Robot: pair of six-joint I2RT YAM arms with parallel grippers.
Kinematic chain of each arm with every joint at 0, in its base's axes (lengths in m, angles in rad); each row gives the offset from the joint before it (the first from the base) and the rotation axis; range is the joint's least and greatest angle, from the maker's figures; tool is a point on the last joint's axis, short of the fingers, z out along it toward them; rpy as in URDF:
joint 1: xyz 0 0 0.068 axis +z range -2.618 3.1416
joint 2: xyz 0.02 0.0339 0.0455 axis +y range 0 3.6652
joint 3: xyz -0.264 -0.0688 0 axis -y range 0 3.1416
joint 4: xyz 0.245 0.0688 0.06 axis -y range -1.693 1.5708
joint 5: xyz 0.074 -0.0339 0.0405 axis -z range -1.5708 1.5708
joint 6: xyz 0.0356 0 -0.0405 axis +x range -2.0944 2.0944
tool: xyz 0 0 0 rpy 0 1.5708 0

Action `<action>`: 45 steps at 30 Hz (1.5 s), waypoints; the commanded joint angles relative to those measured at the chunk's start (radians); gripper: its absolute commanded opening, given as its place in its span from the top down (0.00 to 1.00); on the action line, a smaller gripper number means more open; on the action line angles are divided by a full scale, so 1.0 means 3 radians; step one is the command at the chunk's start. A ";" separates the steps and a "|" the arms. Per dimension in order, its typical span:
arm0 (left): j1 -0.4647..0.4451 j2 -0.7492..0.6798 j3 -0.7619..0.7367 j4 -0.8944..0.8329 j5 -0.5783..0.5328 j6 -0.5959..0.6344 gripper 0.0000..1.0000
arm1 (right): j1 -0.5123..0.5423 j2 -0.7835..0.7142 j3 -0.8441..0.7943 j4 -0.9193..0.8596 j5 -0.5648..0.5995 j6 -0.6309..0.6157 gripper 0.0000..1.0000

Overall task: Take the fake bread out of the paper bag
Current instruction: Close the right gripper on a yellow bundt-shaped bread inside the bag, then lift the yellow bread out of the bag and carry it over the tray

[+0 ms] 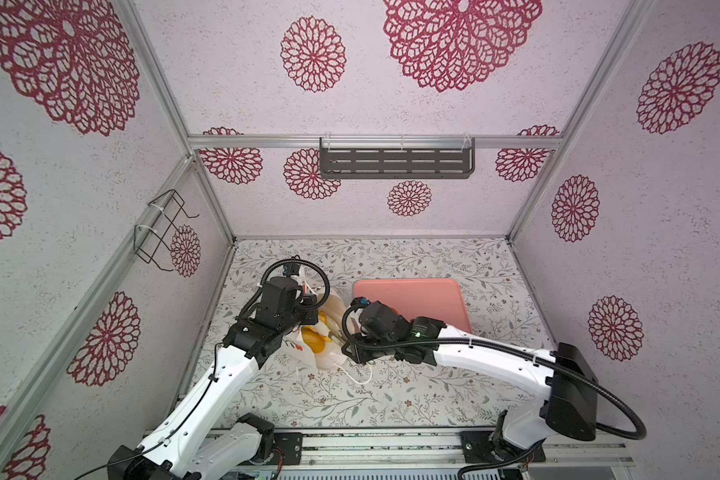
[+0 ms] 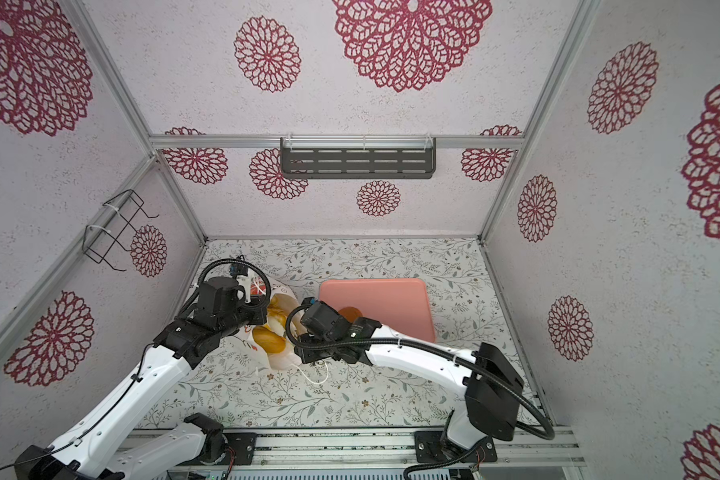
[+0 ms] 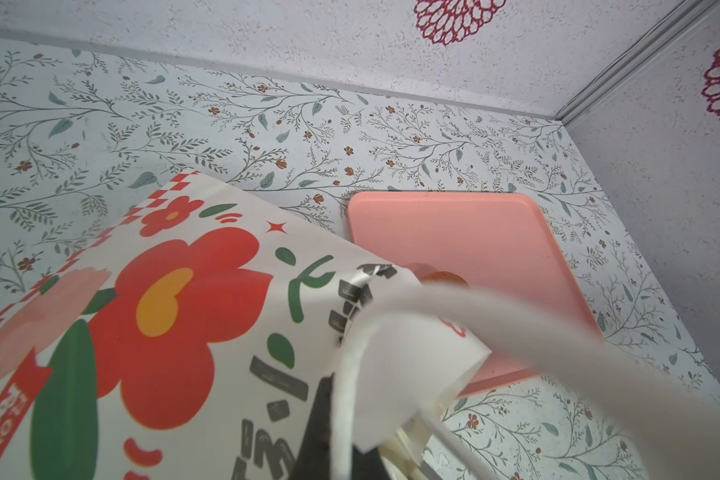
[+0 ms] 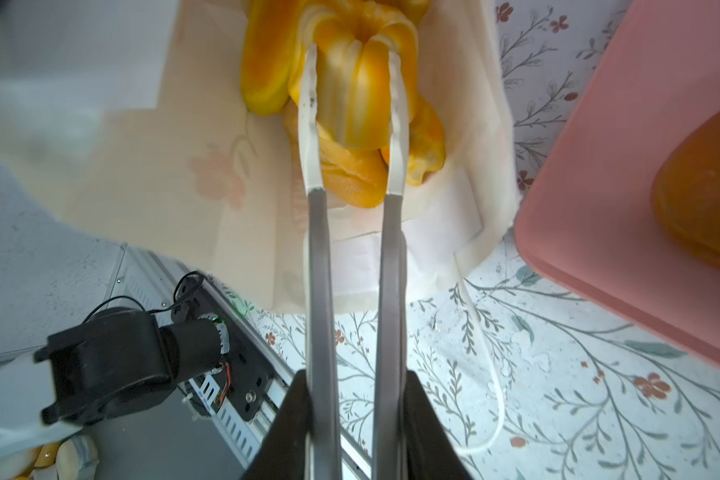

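Fake bread is coming out of the paper bag (image 4: 142, 174) one piece at a time, and the step in hand looks like the grasp on a ridged bun (image 4: 358, 91) just inside the bag's mouth. Nearest, a loose cord handle (image 4: 495, 374) is trailing over the table (image 4: 578, 395). Just past it the right gripper (image 4: 352, 58) is reaching into the open mouth, its jaws pressing in on both sides of the ridged bun and clamping it. Around and under that bun, other golden loaves (image 4: 267, 70) are lying in the bag. Farther on, the left gripper (image 3: 333, 428) is pinching the bag at its rim beside a second cord handle (image 3: 350, 365), jaws together on the paper, propping the bag at a tilt. Beyond, the pink tray (image 3: 495, 232) is sitting just beside the bag and carrying one brown bun (image 4: 703, 187).

By that count the task is looking early: one piece out, several waiting. The next move is calling for a straight pull back through the mouth without dragging paper or neighbouring loaves, then a carry across to the tray, with the left grip steadying the bag.
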 commanded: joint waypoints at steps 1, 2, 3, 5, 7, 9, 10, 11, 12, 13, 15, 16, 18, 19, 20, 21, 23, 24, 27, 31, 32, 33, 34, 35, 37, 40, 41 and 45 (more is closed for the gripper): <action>-0.0011 0.0017 0.0120 0.0008 -0.0113 -0.0115 1.00 | 0.0018 -0.0359 -0.0091 -0.0120 0.0155 0.0012 1.00; -0.0013 0.0014 0.0125 0.0004 -0.0131 -0.0137 1.00 | 0.0018 -0.0443 -0.0136 -0.0156 0.0162 0.0016 1.00; -0.0015 0.0015 0.0126 0.0002 -0.0148 -0.0163 1.00 | 0.0023 -0.0518 -0.0173 -0.0187 0.0161 0.0016 1.00; -0.0014 0.0008 0.0136 0.0002 -0.0168 -0.0211 1.00 | 0.0023 -0.0709 -0.0265 -0.0294 0.0186 0.0054 1.00; -0.0011 0.0008 0.0146 -0.0003 -0.0190 -0.0253 1.00 | 0.0023 -0.0917 -0.0329 -0.0439 0.0245 0.0092 1.00; -0.0012 0.0012 0.0159 -0.0016 -0.0220 -0.0280 1.00 | 0.0019 -0.1130 -0.0349 -0.0703 0.0396 0.0109 1.00; -0.0015 0.0022 0.0170 -0.0033 -0.0232 -0.0286 1.00 | 0.0018 -0.1245 -0.0339 -0.0857 0.0509 0.0109 1.00; -0.0015 0.0029 0.0177 -0.0039 -0.0244 -0.0286 1.00 | 0.0003 -0.1355 -0.0321 -0.1001 0.0609 0.0105 1.00; -0.0015 0.0029 0.0182 -0.0039 -0.0250 -0.0288 1.00 | -0.0018 -0.1438 -0.0313 -0.1111 0.0682 0.0101 1.00; -0.0015 0.0033 0.0184 -0.0039 -0.0252 -0.0288 1.00 | -0.0070 -0.1530 -0.0308 -0.1237 0.0748 0.0091 1.00; -0.0011 0.0038 0.0190 -0.0034 -0.0265 -0.0295 1.00 | -0.0235 -0.1662 -0.0313 -0.1422 0.0807 0.0059 1.00; -0.0010 0.0041 0.0192 -0.0034 -0.0266 -0.0302 1.00 | -0.0354 -0.1706 -0.0308 -0.1532 0.0845 0.0045 1.00; -0.0015 0.0038 0.0192 -0.0038 -0.0240 -0.0302 1.00 | -0.0574 -0.1742 -0.0288 -0.1716 0.0975 -0.0027 1.00; -0.0014 0.0035 0.0192 -0.0039 -0.0232 -0.0306 1.00 | -0.0688 -0.1736 -0.0282 -0.1794 0.1061 -0.0084 1.00; -0.0015 0.0031 0.0192 -0.0052 -0.0219 -0.0312 1.00 | -0.0814 -0.1724 -0.0293 -0.1839 0.1109 -0.0170 1.00; -0.0013 0.0028 0.0192 -0.0063 -0.0211 -0.0304 1.00 | -0.0926 -0.1706 -0.0309 -0.1848 0.1133 -0.0252 1.00; -0.0011 0.0005 0.0186 -0.0081 -0.0201 -0.0301 1.00 | -0.1119 -0.1655 -0.0378 -0.1759 0.1185 -0.0412 1.00; -0.0011 -0.0004 0.0183 -0.0092 -0.0202 -0.0301 1.00 | -0.1180 -0.1635 -0.0417 -0.1700 0.1203 -0.0465 1.00; -0.0014 -0.0040 0.0182 -0.0115 -0.0195 -0.0285 1.00 | -0.1295 -0.1551 -0.0579 -0.1407 0.1292 -0.0641 1.00; -0.0015 -0.0074 0.0187 -0.0129 -0.0204 -0.0266 1.00 | -0.1362 -0.1445 -0.0812 -0.0936 0.1348 -0.0836 1.00; -0.0015 -0.0079 0.0187 -0.0133 -0.0206 -0.0265 1.00 | -0.1388 -0.1405 -0.0850 -0.0854 0.1329 -0.0871 1.00; -0.0015 -0.0078 0.0192 -0.0139 -0.0211 -0.0263 1.00 | -0.1394 -0.1365 -0.0867 -0.0792 0.1331 -0.0897 1.00; -0.0012 -0.0078 0.0192 -0.0146 -0.0214 -0.0267 1.00 | -0.1398 -0.1320 -0.0883 -0.0730 0.1335 -0.0934 1.00; -0.0011 -0.0079 0.0192 -0.0143 -0.0218 -0.0258 1.00 | -0.1403 -0.1274 -0.0895 -0.0686 0.1345 -0.0966 1.00; -0.0012 -0.0074 0.0192 -0.0148 -0.0219 -0.0255 1.00 | -0.1411 -0.1189 -0.0901 -0.0643 0.1363 -0.1021 1.00; -0.0013 -0.0063 0.0187 -0.0150 -0.0196 -0.0247 1.00 | -0.1424 -0.1058 -0.0879 -0.0644 0.1321 -0.1105 0.98; -0.0014 -0.0057 0.0187 -0.0152 -0.0188 -0.0249 1.00 | -0.1424 -0.1017 -0.0876 -0.0666 0.1303 -0.1113 0.95; -0.0013 -0.0051 0.0186 -0.0156 -0.0189 -0.0257 1.00 | -0.1429 -0.0931 -0.0870 -0.0762 0.1215 -0.1081 0.73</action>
